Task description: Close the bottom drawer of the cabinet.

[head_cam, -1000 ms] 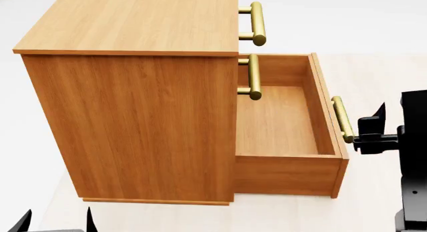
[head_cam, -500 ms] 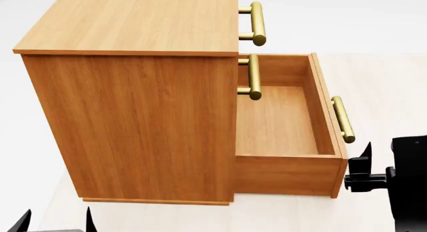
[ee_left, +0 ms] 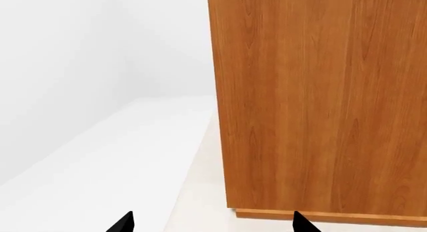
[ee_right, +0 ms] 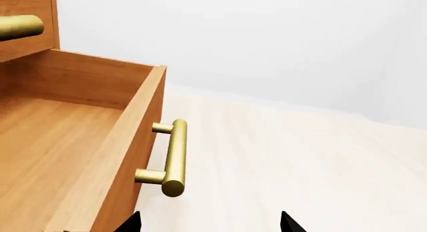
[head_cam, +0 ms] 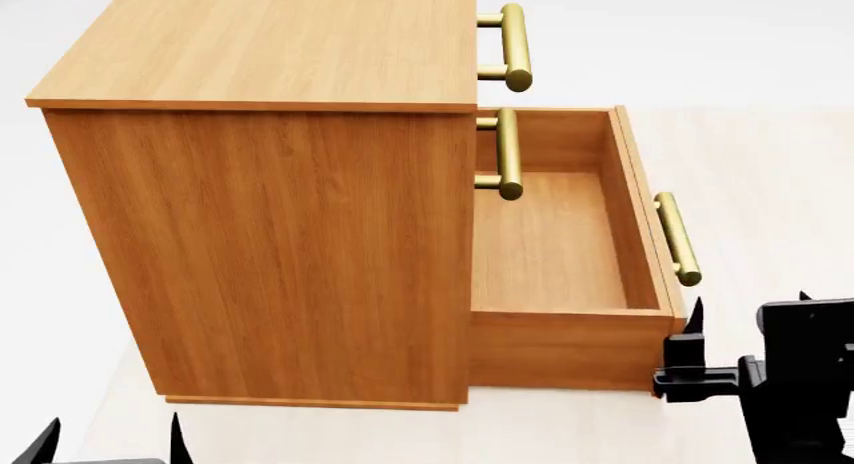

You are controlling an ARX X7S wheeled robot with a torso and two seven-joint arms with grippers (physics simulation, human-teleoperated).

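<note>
- The bottom drawer (head_cam: 567,254), a shallow orange-brown wooden box with one brass bar handle (head_cam: 677,239) on its front, stands pulled far out of the cabinet; its bare floor shows from above in the head view, and nothing lies in it.
- The boxy orange-brown wood-grain cabinet (head_cam: 260,184) has two upper drawers whose brass handles (head_cam: 511,46) sit back at the cabinet's face, so only the lowest one needs shutting.
- By my reading the task is barely begun: nearly the whole travel of the drawer is left to push.
- The black right gripper (head_cam: 681,369) sits at the near lower corner of the drawer front, just beside or touching it; I cannot tell which. In the right wrist view its two fingertips (ee_right: 133,222) show well apart, one near the drawer front and one over the pale floor (ee_right: 300,157), so the jaws are spread and hold nothing.
- The black left gripper (head_cam: 114,439) hangs low beside the cabinet's plain side wall, away from the drawer; its tips are also spread and empty.
- What remains: press the drawer front squarely toward the cabinet until it sits flush.
</note>
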